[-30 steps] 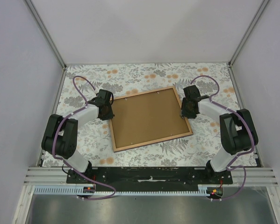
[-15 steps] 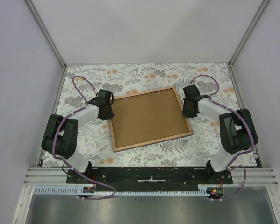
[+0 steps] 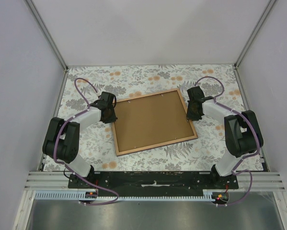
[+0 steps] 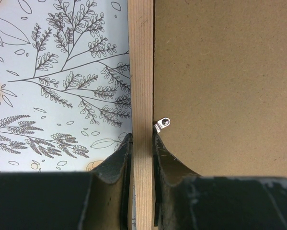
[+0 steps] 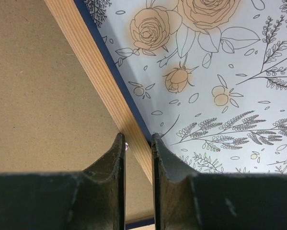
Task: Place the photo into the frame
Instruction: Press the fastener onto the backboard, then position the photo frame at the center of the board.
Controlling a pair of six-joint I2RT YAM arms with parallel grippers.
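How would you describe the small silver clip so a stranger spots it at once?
Find the wooden frame lying back-up on the floral cloth, then the rail pinched by the left gripper. Past its fingertips, at the rail's inner edge, the clip rests on the backing board. Unlike the wood and board beside it, it is shiny metal with a round hole.

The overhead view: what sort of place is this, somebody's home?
Likely a robot test booth, not a home: blank walls on metal posts box in a flowery tablecloth, and the left gripper and right gripper each pinch the picture frame.
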